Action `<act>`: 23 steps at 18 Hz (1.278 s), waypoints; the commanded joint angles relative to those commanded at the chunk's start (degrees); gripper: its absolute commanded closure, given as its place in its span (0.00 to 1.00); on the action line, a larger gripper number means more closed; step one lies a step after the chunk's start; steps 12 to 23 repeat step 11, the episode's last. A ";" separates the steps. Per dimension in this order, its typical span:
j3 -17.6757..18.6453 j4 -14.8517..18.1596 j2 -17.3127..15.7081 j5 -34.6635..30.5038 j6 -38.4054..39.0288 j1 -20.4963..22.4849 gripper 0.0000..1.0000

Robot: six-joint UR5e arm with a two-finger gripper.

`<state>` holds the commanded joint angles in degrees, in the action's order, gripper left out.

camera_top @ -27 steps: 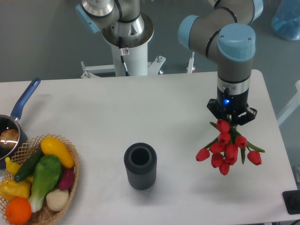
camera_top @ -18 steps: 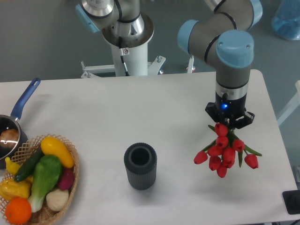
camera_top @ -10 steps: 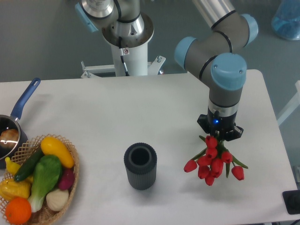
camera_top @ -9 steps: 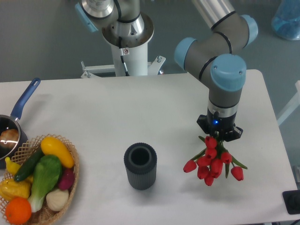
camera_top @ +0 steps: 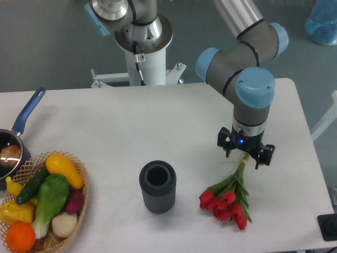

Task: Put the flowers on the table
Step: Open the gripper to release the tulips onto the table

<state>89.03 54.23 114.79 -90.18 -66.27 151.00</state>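
A bunch of red tulips with green stems [camera_top: 227, 198] lies flat on the white table [camera_top: 158, 126], blooms toward the front, to the right of the dark vase. My gripper [camera_top: 246, 156] hangs just above the stem ends with its fingers spread apart. It is open and holds nothing. The stems run up under the gripper, so their tips are partly hidden.
A dark ribbed vase [camera_top: 157, 186] stands upright left of the flowers. A wicker basket of vegetables and fruit [camera_top: 45, 203] sits at the front left. A blue-handled pan [camera_top: 16, 142] lies at the left edge. The table's right edge is near the gripper.
The gripper moved left and down with the tulips, then opened. The bunch dropped from hanging in the fingers to lying flat on the table.
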 joint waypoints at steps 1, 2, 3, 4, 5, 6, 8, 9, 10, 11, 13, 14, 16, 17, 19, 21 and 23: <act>0.00 -0.70 -0.09 0.00 -0.09 0.17 0.00; 0.17 -1.49 -0.09 0.00 0.00 0.70 0.00; 0.35 -2.54 -0.09 0.26 -0.09 1.83 0.00; 0.44 -3.42 -0.17 0.26 -0.09 2.63 0.00; 0.44 -3.78 -0.18 0.44 -0.44 3.42 0.00; 0.53 -3.78 -0.18 0.61 -1.57 3.86 0.00; 0.79 -3.78 -0.26 0.62 -5.60 4.57 0.00; 0.88 -3.78 -0.26 0.62 -6.41 4.66 0.00; 0.88 -3.78 -0.35 0.62 -6.50 4.66 0.00; 0.88 -3.78 -0.35 0.62 -6.59 4.57 0.00; 0.88 -3.78 -0.35 0.62 -6.59 4.57 0.00; 0.88 -3.78 -0.35 0.62 -6.59 4.57 0.00; 0.88 -3.78 -0.35 0.62 -6.59 4.57 0.00; 0.88 -3.78 -0.35 0.62 -6.59 4.57 0.00; 0.88 -3.78 -0.35 0.62 -6.59 4.57 0.00; 0.88 -3.78 -0.35 0.62 -6.59 4.57 0.00; 0.88 -3.78 -0.35 0.62 -6.59 4.57 0.00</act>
